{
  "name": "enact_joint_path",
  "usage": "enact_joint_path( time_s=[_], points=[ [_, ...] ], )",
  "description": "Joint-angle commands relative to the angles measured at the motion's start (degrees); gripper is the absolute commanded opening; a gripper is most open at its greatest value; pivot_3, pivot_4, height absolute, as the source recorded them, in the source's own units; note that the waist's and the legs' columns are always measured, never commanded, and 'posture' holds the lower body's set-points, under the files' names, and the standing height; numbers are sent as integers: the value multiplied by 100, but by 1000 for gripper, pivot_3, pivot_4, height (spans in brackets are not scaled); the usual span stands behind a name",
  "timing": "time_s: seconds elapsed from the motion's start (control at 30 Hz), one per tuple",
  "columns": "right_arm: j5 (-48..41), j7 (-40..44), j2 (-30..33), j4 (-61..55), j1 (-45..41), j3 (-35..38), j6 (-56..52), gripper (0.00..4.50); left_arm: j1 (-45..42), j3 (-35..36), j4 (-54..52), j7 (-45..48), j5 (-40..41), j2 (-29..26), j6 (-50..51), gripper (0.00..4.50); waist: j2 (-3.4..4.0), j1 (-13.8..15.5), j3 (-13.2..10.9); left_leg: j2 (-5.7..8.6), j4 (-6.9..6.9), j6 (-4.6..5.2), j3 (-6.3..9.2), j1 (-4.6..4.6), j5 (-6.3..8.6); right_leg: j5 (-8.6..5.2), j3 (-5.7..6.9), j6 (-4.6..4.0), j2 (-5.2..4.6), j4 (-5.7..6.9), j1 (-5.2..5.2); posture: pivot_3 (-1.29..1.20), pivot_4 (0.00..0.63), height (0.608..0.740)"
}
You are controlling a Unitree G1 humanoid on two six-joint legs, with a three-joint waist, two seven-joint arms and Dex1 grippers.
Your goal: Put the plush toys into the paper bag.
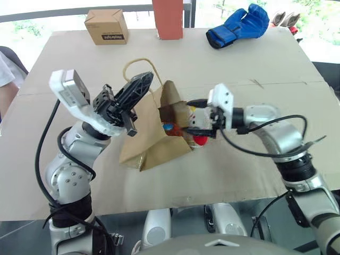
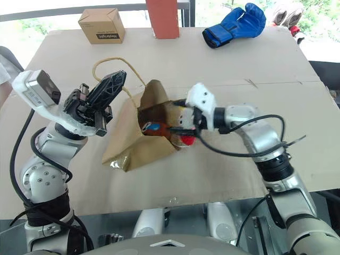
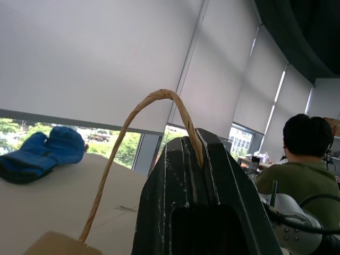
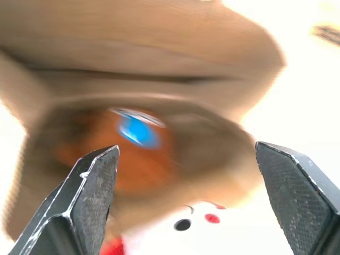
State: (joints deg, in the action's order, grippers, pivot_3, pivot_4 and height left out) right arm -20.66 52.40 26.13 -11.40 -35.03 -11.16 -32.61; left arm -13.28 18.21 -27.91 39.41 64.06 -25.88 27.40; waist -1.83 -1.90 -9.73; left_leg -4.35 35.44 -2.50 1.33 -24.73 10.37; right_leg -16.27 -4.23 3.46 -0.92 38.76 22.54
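Note:
The brown paper bag (image 1: 151, 146) lies on the table with its mouth held open toward my right arm. My left gripper (image 1: 144, 81) is raised above the bag and shut on one twine handle (image 3: 159, 95). Inside the mouth sits the brown bear (image 4: 127, 159) with its blue face mark. The white plush toy (image 1: 200, 139), red end toward me, lies at the lip of the bag. It is partly hidden by my right gripper (image 4: 187, 147). That gripper is open just outside the mouth and points into it, with the white toy between its fingers (image 4: 93, 191).
At the table's far edge stand a small cardboard box (image 1: 106, 26) and an upright red-brown box (image 1: 168, 18), with a blue padded glove (image 1: 237, 24) to their right. A person (image 3: 305, 170) sits beyond the table. Another person's sleeve (image 1: 5, 69) shows at the left edge.

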Motion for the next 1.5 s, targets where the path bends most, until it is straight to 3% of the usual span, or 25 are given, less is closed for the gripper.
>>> enact_joint_path(
  time_s=[0.03, 0.27, 0.37, 0.5, 0.7, 0.77, 0.8, 0.9, 1.03, 1.3, 1.47, 1.5],
  points=[
    [-87, -115, 287, -443, 173, 246, -298, 3982, -25, 36, -146, 115, 12, -10, -163, 0, 0, -6, 0, 0, -1, 0, 1, 1, 0, 0, 0, 0, 1, 0, 0, 0, 150, 740],
    [-406, -315, 503, -809, 378, 305, -1194, 3982, -34, -158, -97, 200, -196, 53, -219, 0, 0, -33, 0, 0, -2, 1, 0, 0, 0, -1, -2, 0, 1, -3, 1, 0, 150, 740],
    [-84, -388, 561, -610, 453, -142, -1250, 3982, -32, -232, -92, 265, -276, 43, -230, 0, -2, -28, 1, 0, -1, 1, 2, 1, 0, -1, -2, 0, 2, -3, 0, 0, 150, 740],
    [197, -697, 103, -140, 241, -602, -1372, 3982, -59, -327, -80, 326, -351, 26, -229, 0, -2, -49, 1, 0, -1, 1, 1, 1, 0, -1, -2, 0, 2, -3, 1, 0, 150, 740],
    [723, -979, -7, 163, 123, -859, -1079, 1382, 12, -315, -181, 324, -340, -15, -216, 0, -4, -30, 3, 1, -1, 1, 3, 0, 0, 0, -4, 1, 3, -4, 2, 0, 150, 740],
    [763, -979, 13, 121, 150, -813, -1030, 241, 70, -301, -205, 314, -346, -35, -214, 0, -5, -31, 3, 1, -1, 1, 3, 1, 0, 0, -4, 1, 3, -4, 2, 0, 150, 740],
    [813, -970, 67, 87, 174, -783, -930, 106, 115, -294, -219, 294, -403, -50, -228, 0, -5, -32, 3, 1, -1, 0, 3, 1, 0, 0, -4, 1, 3, -3, 2, 0, 150, 740],
    [1019, -916, 314, -32, 223, -768, -629, 106, 245, -398, -239, 252, -1004, -163, -414, 0, -4, -32, 3, 1, -1, 0, 3, 2, 0, -1, -4, 1, 3, -3, 2, 0, 150, 740],
    [1182, -813, 623, -207, 261, -547, 121, 106, 160, -234, 103, 751, -1098, -336, -641, 0, -4, -17, 2, 2, -1, 0, 2, 1, 0, -1, -4, 0, 2, -5, 3, 0, 150, 740],
    [785, -984, 654, -636, 284, 304, -234, 106, -933, -515, 948, 1448, -1080, -396, -621, 0, -4, 1, 1, 5, -1, 0, 5, -4, 0, 0, -3, 1, 2, -8, 3, 0, 150, 740],
    [635, -1032, 590, -763, 363, 300, -706, 106, -1320, -631, 1431, 1985, -1197, -553, -556, 0, -3, -41, 1, 4, -4, 1, 7, -1, 0, -1, -3, 1, 3, -7, 4, 0, 150, 740],
    [413, -956, 481, -817, 409, 276, -923, 636, -1336, -645, 1475, 2080, -1213, -597, -535, 0, -3, -45, 2, 4, -5, 1, 7, -1, 1, -1, -3, 1, 3, -7, 4, 0, 150, 740]
  ],
)
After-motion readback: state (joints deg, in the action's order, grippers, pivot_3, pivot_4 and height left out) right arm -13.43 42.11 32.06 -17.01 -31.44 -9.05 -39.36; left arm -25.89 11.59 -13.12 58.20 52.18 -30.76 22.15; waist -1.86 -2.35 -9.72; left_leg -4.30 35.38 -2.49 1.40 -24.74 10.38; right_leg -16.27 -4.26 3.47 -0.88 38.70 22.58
